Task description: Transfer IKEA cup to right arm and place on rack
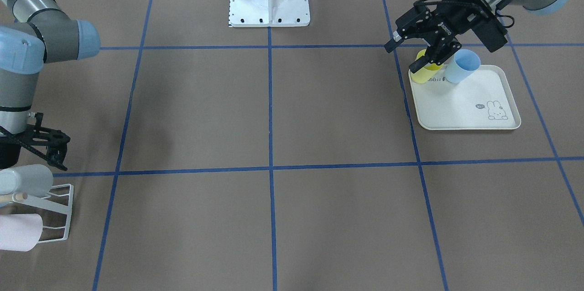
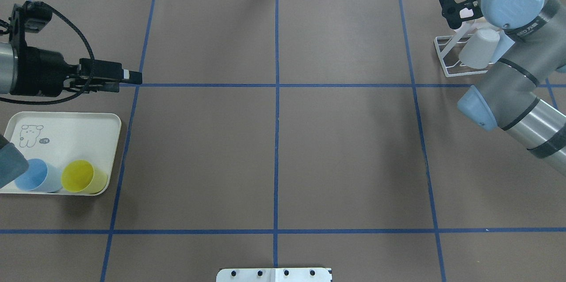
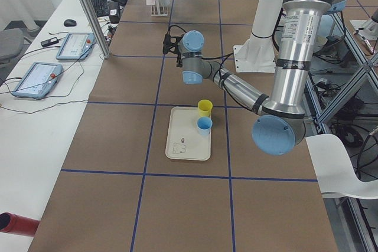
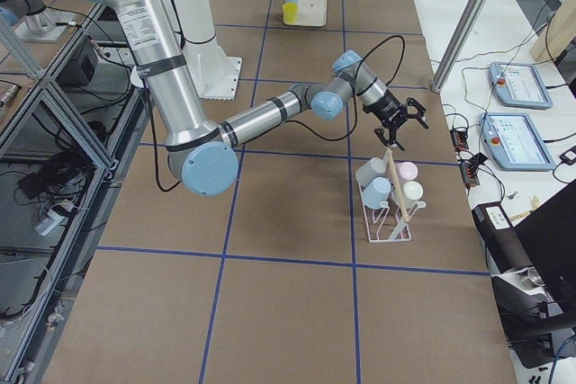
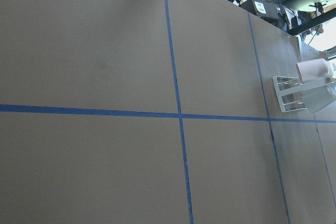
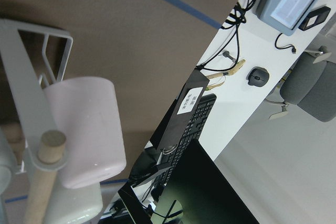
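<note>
A yellow cup (image 2: 83, 177) and a blue cup (image 2: 36, 175) stand on the cream rabbit-print tray (image 2: 110, 123) at the table's left. My left gripper (image 1: 402, 58) is open and empty. It hovers past the tray's far edge (image 2: 135, 78), apart from both cups. The white wire rack (image 2: 444, 59) with a wooden peg (image 6: 50, 145) stands at the far right. It holds a grey-white cup (image 2: 478, 48) and a pink cup (image 6: 89, 129). My right gripper (image 4: 396, 128) is open and empty, just beside the rack.
The robot's white base plate (image 1: 269, 8) sits at the middle of the near edge. A side bench with a keyboard (image 6: 194, 129) and teach pendants (image 4: 517, 87) runs beyond the table's far edge. Blue tape lines grid the brown tabletop (image 2: 274, 158).
</note>
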Tool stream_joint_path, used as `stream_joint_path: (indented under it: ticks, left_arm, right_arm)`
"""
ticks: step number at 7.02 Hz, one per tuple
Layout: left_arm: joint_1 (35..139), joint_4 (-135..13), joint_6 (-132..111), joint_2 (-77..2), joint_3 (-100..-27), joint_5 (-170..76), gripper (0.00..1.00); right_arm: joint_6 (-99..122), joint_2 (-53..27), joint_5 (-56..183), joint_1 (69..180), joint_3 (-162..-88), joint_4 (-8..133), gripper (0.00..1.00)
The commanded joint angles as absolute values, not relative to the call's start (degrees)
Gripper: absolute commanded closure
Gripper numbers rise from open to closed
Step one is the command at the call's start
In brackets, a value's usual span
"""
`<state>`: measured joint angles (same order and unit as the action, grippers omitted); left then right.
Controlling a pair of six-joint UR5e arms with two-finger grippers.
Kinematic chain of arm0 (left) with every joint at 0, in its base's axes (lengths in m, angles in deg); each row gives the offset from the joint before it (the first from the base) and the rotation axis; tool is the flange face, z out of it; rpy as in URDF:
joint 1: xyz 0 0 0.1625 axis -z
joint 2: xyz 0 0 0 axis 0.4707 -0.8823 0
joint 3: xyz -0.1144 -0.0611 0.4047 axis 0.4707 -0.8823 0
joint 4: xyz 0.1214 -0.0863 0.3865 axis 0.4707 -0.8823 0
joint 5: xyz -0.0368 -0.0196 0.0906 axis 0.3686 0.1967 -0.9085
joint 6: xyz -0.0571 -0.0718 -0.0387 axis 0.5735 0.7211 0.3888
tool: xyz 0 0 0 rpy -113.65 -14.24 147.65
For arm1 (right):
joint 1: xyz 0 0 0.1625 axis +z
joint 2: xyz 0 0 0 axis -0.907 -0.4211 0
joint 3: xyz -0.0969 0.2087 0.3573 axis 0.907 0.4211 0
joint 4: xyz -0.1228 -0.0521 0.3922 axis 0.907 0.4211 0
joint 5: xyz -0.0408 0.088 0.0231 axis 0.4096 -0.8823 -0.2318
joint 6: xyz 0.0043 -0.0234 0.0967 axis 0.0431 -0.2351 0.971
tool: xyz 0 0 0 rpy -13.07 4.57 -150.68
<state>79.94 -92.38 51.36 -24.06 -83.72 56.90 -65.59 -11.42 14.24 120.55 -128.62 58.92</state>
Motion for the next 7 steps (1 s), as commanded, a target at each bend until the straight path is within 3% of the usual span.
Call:
stream_joint_path:
  ticks: [1, 4, 7]
  left_arm:
    - [83.3, -92.1, 38.8, -18.5, -84.3, 56.9, 0.0]
    - [87.4, -92.5, 16.7, -4.2, -84.4, 46.6, 0.0]
    - [84.4, -92.7, 11.3, 1.0, -84.2, 41.8, 0.0]
  right_arm:
    - [-45.1, -11.6, 7.2, 120.6, -141.2, 71.4, 0.0]
    - [-11.4, -12.4, 1.5, 114.7, -146.6, 71.1, 0.0]
    - [16.6, -10.6, -4.3, 108.8, -151.1, 71.0, 0.0]
